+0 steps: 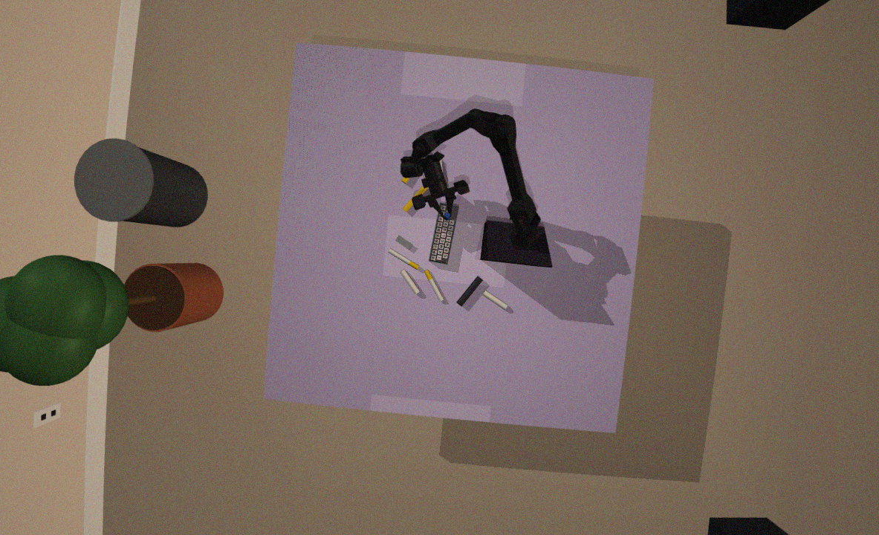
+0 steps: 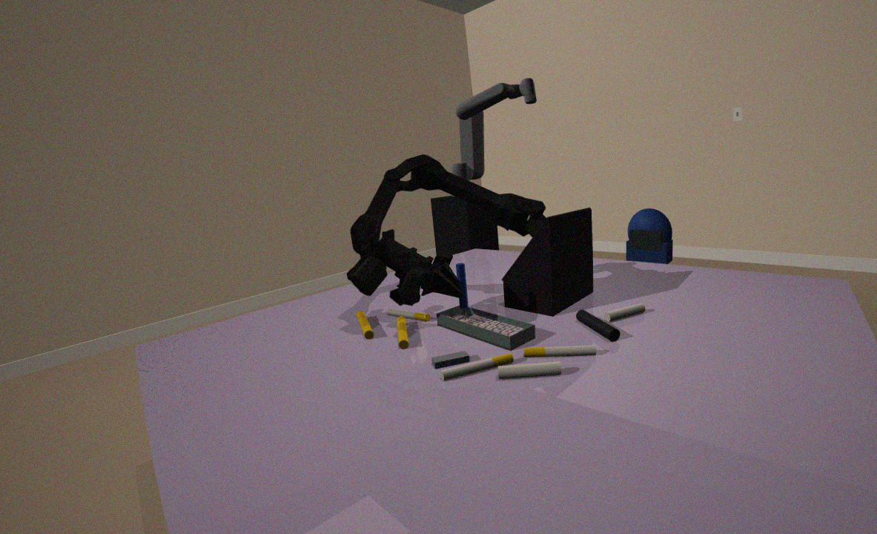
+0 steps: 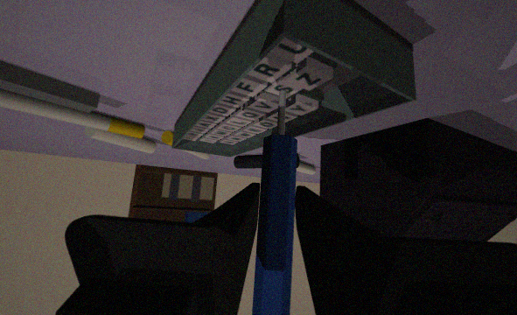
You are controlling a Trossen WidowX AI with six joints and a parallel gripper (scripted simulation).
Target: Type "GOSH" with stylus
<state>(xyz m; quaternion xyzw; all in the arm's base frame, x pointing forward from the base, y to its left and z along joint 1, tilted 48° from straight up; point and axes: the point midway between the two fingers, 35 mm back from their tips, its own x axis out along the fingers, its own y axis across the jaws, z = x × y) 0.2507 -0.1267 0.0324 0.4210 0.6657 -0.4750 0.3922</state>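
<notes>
My gripper (image 1: 446,213) (image 2: 461,293) (image 3: 277,192) is shut on the blue stylus (image 1: 448,216) (image 2: 461,273) (image 3: 279,162), which stands nearly upright between the fingertips. Its thin grey tip points down inside the green-grey keyboard (image 1: 438,261) (image 2: 471,330) (image 3: 354,39), near the end with the U and Z keys. In the wrist view the tip is at the S key (image 3: 289,90) and covers part of its letter. The S key looks lower than the Z key (image 3: 312,74) beside it. The G key cannot be made out, and the far letters are too small to read.
A grey block (image 1: 405,242) (image 2: 450,360) (image 3: 44,85) and several white and yellow sticks lie around the keyboard. A black cylinder (image 1: 471,291) (image 2: 597,325) lies beyond its far end. My black base (image 1: 498,242) (image 2: 571,259) stands beside the keyboard.
</notes>
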